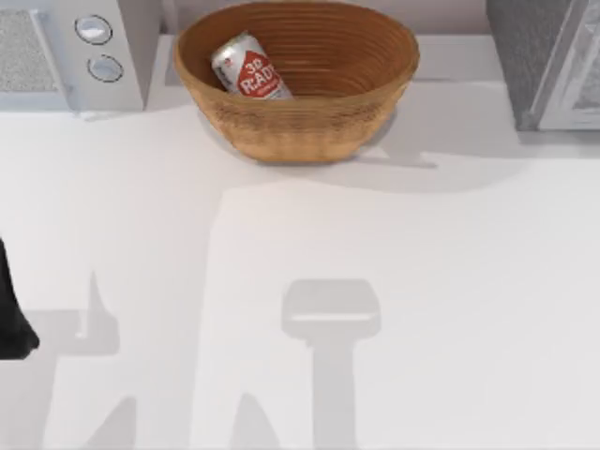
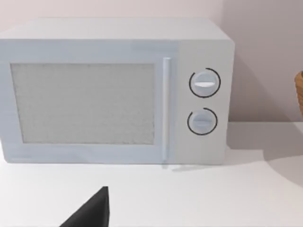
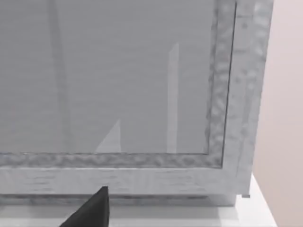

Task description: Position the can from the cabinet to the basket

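Three big things are lining the far edge of the white bench (image 1: 394, 309): a pale grey microwave oven (image 1: 75, 52) with two round dials at the top view's left corner, a large oval brown woven wicker basket (image 1: 309, 122) in the middle, and a grey cabinet (image 1: 548, 61) with a mottled frame at the right corner. Small gaps of bare bench are separating the basket from both neighbours. Most of the bench toward the near edge is lying open, crossed by soft shadows.

Inside the basket, the small red and white drink can (image 1: 248, 67) with a silver top is lying tilted against the left inner wall, below the rim.

At the left edge of the top view, a dark part of the left arm (image 1: 11, 314) is showing, well apart from the basket. One dark finger of the left tool (image 2: 92, 210) is pointing toward the microwave front, and one finger of the right tool (image 3: 92, 210) toward the cabinet; how wide either tool is standing I cannot tell.
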Robot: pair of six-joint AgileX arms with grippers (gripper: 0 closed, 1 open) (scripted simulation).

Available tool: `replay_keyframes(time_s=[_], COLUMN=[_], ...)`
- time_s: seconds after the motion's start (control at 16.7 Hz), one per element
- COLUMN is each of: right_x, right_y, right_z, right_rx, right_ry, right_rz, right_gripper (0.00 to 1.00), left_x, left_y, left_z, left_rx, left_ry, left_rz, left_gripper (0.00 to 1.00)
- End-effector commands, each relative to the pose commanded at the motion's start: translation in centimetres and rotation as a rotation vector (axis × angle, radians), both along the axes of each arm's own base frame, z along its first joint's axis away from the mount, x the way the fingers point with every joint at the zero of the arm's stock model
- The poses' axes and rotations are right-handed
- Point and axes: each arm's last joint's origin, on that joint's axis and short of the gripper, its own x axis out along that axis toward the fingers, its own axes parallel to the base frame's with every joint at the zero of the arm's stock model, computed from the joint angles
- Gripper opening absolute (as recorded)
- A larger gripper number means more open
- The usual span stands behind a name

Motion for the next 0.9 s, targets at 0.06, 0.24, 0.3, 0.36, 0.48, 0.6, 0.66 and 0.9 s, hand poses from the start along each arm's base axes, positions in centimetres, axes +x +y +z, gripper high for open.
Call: replay_keyframes(time_s=[0.06,0.24,0.3,0.36,0.48,0.6,0.66,0.9], right_x=[-0.2,-0.4,-0.4,-0.4,-0.4,-0.1,0.1,1.6], right_y=[-0.5,-1.1,-1.1,-1.1,-0.9,-1.5,-2.0,-5.3], right_z=[-0.3,-0.6,-0.6,-0.6,-0.6,-0.2,0.3,4.2], right_rx=[0.0,-0.001,-0.001,-0.001,0.003,0.003,0.003,0.002], right_ry=[0.0,0.0,0.0,0.0,0.002,0.002,0.002,0.002], right_rz=[0.0,0.001,0.001,0.001,0.002,0.003,0.003,0.003], right_gripper=[1.0,1.0,1.0,1.0,1.0,1.0,1.0,1.0], left_x=[0.0,0.0,0.0,0.0,0.0,0.0,0.0,0.0], left_y=[0.0,0.0,0.0,0.0,0.0,0.0,0.0,0.0], left_z=[0.0,0.0,0.0,0.0,0.0,0.0,0.0,0.0], left_rx=[0.0,0.0,0.0,0.0,0.0,0.0,0.0,0.0], left_ry=[0.0,0.0,0.0,0.0,0.0,0.0,0.0,0.0], left_rz=[0.0,0.0,0.0,0.0,0.0,0.0,0.0,0.0], left_gripper=[1.0,1.0,1.0,1.0,1.0,1.0,1.0,1.0])
